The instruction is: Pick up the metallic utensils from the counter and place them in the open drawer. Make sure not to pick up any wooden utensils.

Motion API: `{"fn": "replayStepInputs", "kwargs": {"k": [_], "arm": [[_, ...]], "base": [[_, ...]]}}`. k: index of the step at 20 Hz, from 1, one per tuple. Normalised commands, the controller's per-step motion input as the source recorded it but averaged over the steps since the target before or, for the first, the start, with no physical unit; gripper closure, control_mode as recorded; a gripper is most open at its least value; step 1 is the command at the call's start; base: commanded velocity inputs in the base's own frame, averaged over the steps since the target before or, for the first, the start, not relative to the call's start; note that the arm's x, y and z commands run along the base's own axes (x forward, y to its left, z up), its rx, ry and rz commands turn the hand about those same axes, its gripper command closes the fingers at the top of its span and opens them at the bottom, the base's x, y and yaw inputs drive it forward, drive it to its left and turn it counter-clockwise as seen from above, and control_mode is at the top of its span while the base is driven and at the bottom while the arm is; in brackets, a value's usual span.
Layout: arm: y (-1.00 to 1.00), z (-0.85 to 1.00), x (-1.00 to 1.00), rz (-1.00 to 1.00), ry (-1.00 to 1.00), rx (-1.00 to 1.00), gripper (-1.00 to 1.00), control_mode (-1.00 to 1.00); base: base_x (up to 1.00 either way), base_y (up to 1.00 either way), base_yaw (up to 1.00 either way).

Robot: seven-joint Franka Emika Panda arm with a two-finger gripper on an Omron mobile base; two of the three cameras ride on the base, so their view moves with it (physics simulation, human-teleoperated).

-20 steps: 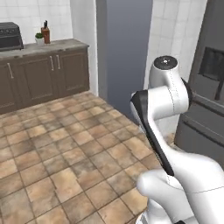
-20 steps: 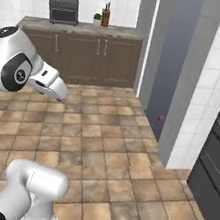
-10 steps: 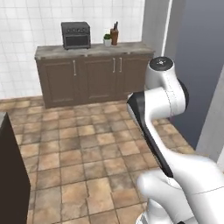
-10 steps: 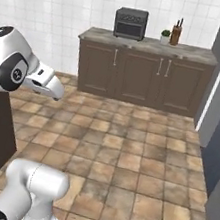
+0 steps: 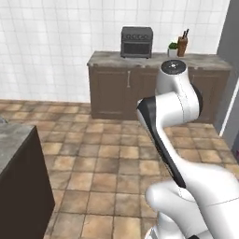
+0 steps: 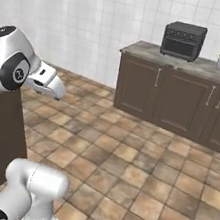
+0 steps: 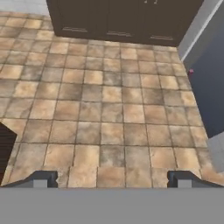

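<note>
My gripper (image 7: pixel 112 180) is open in the hand view, its two dark fingertips (image 7: pixel 43 179) far apart with nothing between them, above brown floor tiles. A corner of the grey marbled counter (image 5: pixel 10 138) on its dark brown base comes in at the lower left of the left base view. The same dark base (image 6: pixel 2 129) stands behind my arm in the right base view. The metallic utensils, the wooden utensils and the open drawer are out of view.
Dark brown cabinets (image 5: pixel 116 95) line the far tiled wall under a stone top, carrying a black toaster oven (image 5: pixel 137 42), a small plant (image 5: pixel 173 49) and a knife block (image 5: pixel 182 44). Tiled floor (image 6: pixel 136 177) stretches between. A grey panel (image 7: pixel 210 83) stands right in the hand view.
The whole picture has swung: the camera has turned, so the far cabinets slid rightward and the counter corner came in at the left. The gripper has stayed open.
</note>
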Motion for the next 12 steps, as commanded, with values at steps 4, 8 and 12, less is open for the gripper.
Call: {"fn": "replayStepInputs", "kwargs": {"k": [4,8,12], "arm": [[0.0,0.0,0.0,0.0,0.0,0.0,-1.0,1.0],[0.0,0.0,0.0,0.0,0.0,0.0,-1.0,1.0],[0.0,0.0,0.0,0.0,0.0,0.0,-1.0,1.0]], "base": [[0.98,-0.39,0.66],[0.95,-0.55,0.62],[0.96,-0.69,0.57]]}}
